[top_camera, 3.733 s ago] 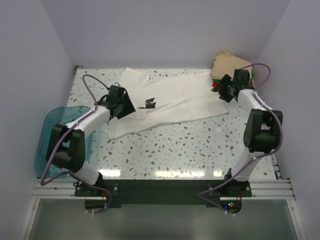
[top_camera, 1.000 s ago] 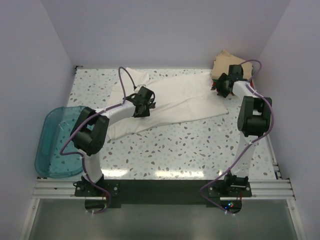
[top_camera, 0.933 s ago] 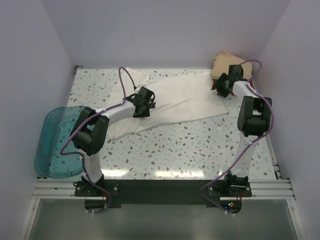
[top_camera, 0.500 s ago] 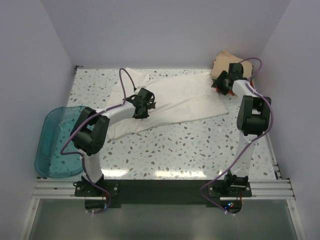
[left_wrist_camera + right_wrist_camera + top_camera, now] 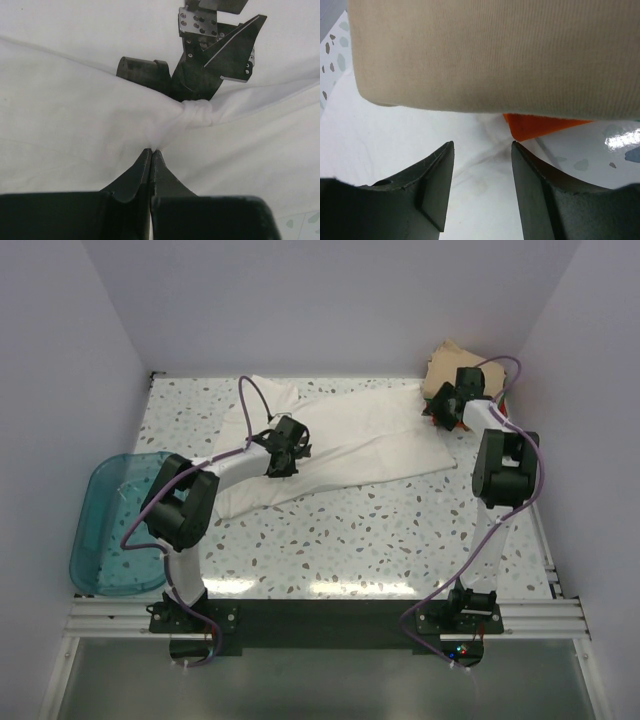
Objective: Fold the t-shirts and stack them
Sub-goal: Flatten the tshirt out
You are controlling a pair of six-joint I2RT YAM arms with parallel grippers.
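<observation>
The white t-shirt (image 5: 370,440) lies spread across the far half of the table. My left gripper (image 5: 283,452) is down on its left half, shut on a pinch of the white cloth (image 5: 75,115), which puckers at the tips (image 5: 151,150). The black chest print (image 5: 215,60) shows just beyond, partly folded under. My right gripper (image 5: 448,406) stands open over the shirt's right end (image 5: 480,200), its tips (image 5: 482,145) just short of the folded tan tee (image 5: 495,50). An orange-red tee (image 5: 540,125) peeps out beneath the tan one. That stack (image 5: 455,362) sits in the far right corner.
A translucent teal bin (image 5: 110,520) hangs over the table's left edge. The side and back walls close in the speckled tabletop (image 5: 380,530). The right arm stretches along the right edge.
The left gripper's jaws have closed on the white cloth. The right gripper has edged a little nearer the tan stack and stays open.
</observation>
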